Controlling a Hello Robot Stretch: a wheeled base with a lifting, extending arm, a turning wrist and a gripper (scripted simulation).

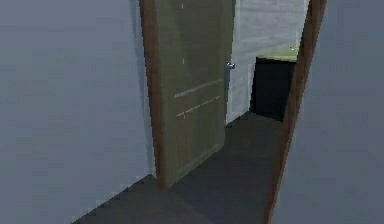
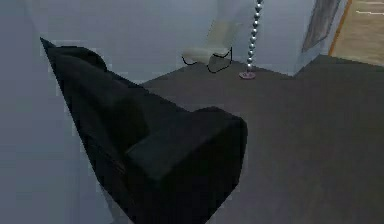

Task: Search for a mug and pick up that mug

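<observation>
pose of arm and claw cannot be told.

Door (image 1: 190,90) stood mid forward view, wall (image 1: 70,100) on its left, frame (image 1: 300,110) on its right, cabinet (image 1: 270,88) behind the gap. Arm side view: sofa (image 2: 140,130) up front, chair (image 2: 212,52) farther back, floor lamp (image 2: 255,40) just right of that.

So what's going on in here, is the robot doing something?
The robot is searching the house for a mug to pick up. Ahead stands an open wooden door, and past it a dark cabinet with a pale top. Out to the arm's side are a black sofa, a pale lounge chair and a floor lamp.
</observation>
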